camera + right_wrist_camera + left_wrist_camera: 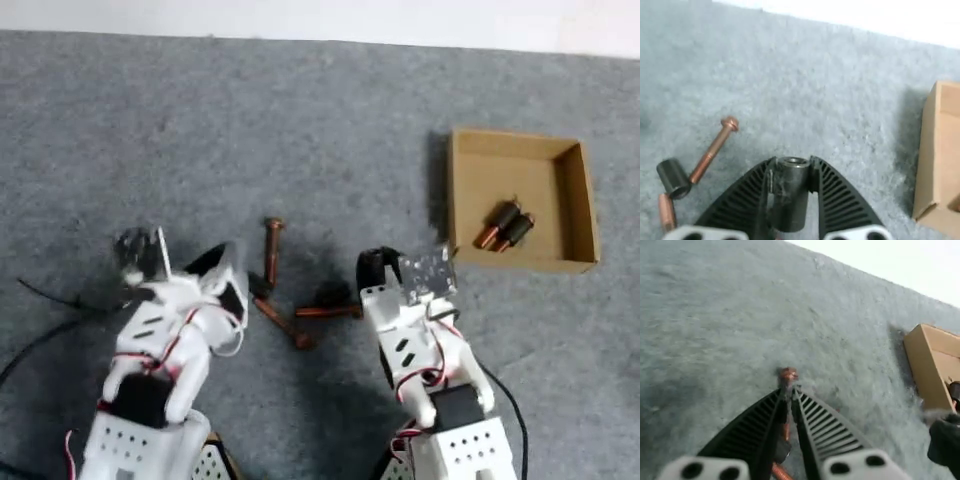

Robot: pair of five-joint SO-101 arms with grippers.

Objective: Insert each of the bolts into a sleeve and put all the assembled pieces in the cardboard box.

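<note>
Lying past the empty left gripper (789, 392) is a bolt (787, 374); the right gripper (791, 161) clasps a sleeve (790, 200).

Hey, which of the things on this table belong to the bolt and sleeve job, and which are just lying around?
For the job:
three loose bolts
loose sleeve
held sleeve, in the right gripper
cardboard box
two assembled pieces inside it

Just lying about:
black cable
grey mat underneath everything
</note>
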